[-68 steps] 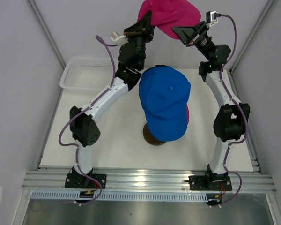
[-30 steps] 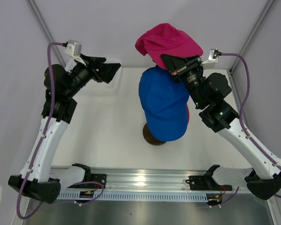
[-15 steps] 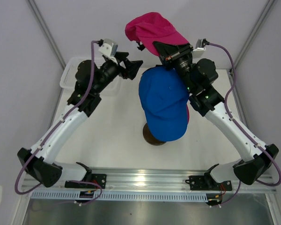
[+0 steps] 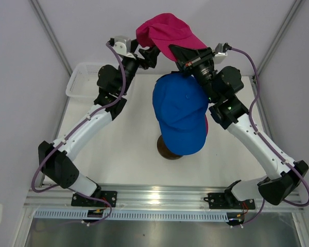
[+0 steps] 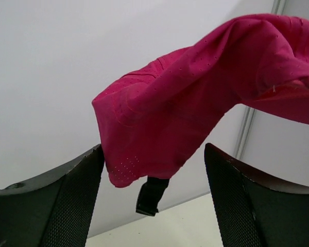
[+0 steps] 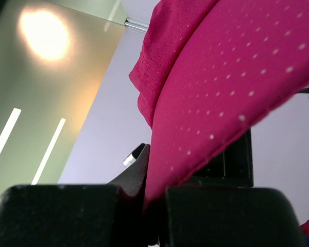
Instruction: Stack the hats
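Note:
A royal blue hat [image 4: 180,116] sits on the stack at the table's middle, with a magenta hat's edge [image 4: 206,126] showing under it. Another magenta hat [image 4: 165,32] hangs in the air behind the stack. My right gripper [image 4: 184,54] is shut on its brim [image 6: 237,77], the cloth pinched between the jaws [image 6: 157,198]. My left gripper [image 4: 147,55] is open at the hat's rear. In the left wrist view the hat's back edge [image 5: 144,149] and black strap [image 5: 150,195] hang between the spread fingers [image 5: 67,206], unclamped.
A white mesh basket [image 4: 85,77] stands at the back left of the table. The dark round base [image 4: 166,150] of the mannequin shows under the blue hat's brim. White walls close in on three sides.
My left arm has swung in from the left to the raised magenta hat's rear, its jaws now wide open. My right arm has carried the hat slightly left.

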Controlling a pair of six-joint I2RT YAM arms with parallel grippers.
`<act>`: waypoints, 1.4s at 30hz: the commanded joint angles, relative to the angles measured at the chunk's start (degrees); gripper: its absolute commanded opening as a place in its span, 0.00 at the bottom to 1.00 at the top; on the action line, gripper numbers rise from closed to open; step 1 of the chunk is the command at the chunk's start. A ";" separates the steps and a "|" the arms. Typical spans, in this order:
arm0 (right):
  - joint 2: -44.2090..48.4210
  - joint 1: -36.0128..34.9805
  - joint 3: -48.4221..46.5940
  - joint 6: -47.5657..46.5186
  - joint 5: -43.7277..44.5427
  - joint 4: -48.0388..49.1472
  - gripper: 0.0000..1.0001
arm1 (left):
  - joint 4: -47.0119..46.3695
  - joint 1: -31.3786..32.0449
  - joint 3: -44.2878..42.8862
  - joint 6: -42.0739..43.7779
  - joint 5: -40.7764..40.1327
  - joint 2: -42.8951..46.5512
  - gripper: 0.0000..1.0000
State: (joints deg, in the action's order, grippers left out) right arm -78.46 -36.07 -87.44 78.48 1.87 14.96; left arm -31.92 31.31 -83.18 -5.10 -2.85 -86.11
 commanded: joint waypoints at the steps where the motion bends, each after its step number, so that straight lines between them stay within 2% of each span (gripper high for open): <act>1: 2.69 0.48 0.86 1.50 -0.02 3.93 0.00 | -5.78 1.73 -2.08 0.44 2.24 -0.55 0.83; 3: 2.61 0.57 0.95 1.85 -0.46 4.11 0.00 | -6.66 2.44 -1.90 1.40 2.24 -1.17 0.83; 9: 1.82 0.74 1.48 4.05 -1.17 4.46 0.00 | -13.85 4.02 -2.95 2.03 -6.19 -4.77 0.84; 12: 2.16 0.65 1.92 4.14 -1.17 5.08 0.00 | -16.50 4.90 -4.45 2.64 -10.58 -6.79 0.77; 13: 2.25 0.65 2.10 4.14 -1.08 5.08 0.00 | -18.77 5.34 -4.80 2.73 -12.60 -7.23 0.64; 15: 2.78 0.92 2.18 4.05 -1.08 4.90 0.00 | -20.98 5.52 -4.10 3.34 -17.26 -7.94 0.51; 16: 2.96 1.35 2.45 4.14 -1.16 4.90 0.00 | -21.86 5.43 -3.92 3.87 -18.58 -8.11 0.38; 17: 3.39 1.53 2.62 4.14 -1.17 5.08 0.00 | -22.13 5.34 -3.84 5.09 -18.77 -8.20 0.33; 18: 3.66 1.71 2.89 3.88 -1.08 5.08 0.00 | -22.65 5.17 -2.70 7.28 -17.64 -7.94 0.24; 19: 4.44 2.41 3.24 3.70 -0.82 5.08 0.00 | -23.62 4.99 -1.74 8.61 -15.10 -7.50 0.03; 20: 4.71 2.67 3.41 3.44 -0.38 4.82 0.00 | -25.02 4.81 -0.68 10.36 -11.77 -6.89 0.01; 21: 4.98 3.20 3.50 3.09 -0.29 4.64 0.00 | -24.68 4.12 2.55 11.16 -3.38 -5.06 0.01; 23: 5.42 4.96 3.50 3.09 -1.07 4.11 0.00 | -19.97 3.32 4.94 11.96 6.06 -2.76 0.01; 24: 5.51 5.48 3.50 3.09 -1.16 4.11 0.00 | -18.11 2.27 6.26 11.52 13.67 -1.53 0.01; 28: 5.42 7.51 3.42 2.65 -3.45 3.23 0.00 | -11.59 -0.89 11.00 8.53 24.44 4.61 0.01; 34: 4.72 7.78 2.63 2.12 -7.05 2.97 0.00 | -10.70 -7.83 16.81 6.52 27.98 8.76 0.01; 36: 4.28 7.42 2.36 2.03 -7.58 2.88 0.00 | -10.53 -10.04 16.47 3.80 30.00 9.02 0.01; 39: 4.19 6.81 2.01 0.89 -7.67 2.27 0.00 | -8.95 -11.26 15.86 4.31 35.00 9.46 0.01; 40: 4.10 6.81 1.92 0.54 -8.63 2.70 0.00 | -6.68 -11.71 15.33 3.09 38.15 9.38 0.03; 41: 3.93 6.89 1.75 0.19 -9.59 2.79 0.00 | -5.18 -12.06 12.63 2.39 44.62 9.12 0.11; 42: 3.23 6.63 0.79 -0.16 -10.56 2.79 0.00 | -3.43 -12.41 11.73 1.86 46.69 8.24 0.39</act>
State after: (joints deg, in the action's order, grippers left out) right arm -75.00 -29.54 -83.61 80.64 -7.94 13.89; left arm -39.09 20.18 -67.81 -0.58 31.29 -78.43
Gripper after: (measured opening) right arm 0.022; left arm 0.253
